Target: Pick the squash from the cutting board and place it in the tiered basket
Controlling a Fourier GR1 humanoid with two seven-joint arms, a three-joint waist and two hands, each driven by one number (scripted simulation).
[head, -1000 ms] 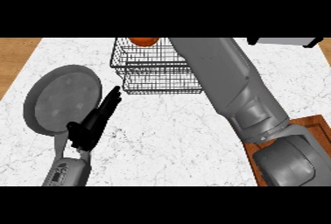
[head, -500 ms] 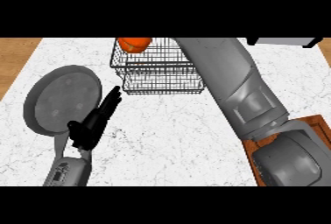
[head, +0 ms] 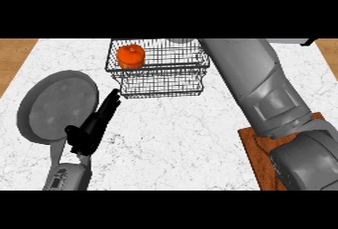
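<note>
One head view, no writing or labels to read. Squash (head: 131, 56) is orange, squat, sitting in tiered basket (head: 158, 67) top tier, left side, at counter's far edge. Left hand (head: 92, 127) fingers straight, apart, beside grey frying pan. Right hand hidden; can't tell.

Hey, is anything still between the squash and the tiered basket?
Nothing visible. The orange squash already sits inside the tiered basket, at the left of its upper tier. The right arm reaches past the basket; its hand is out of view.
</note>
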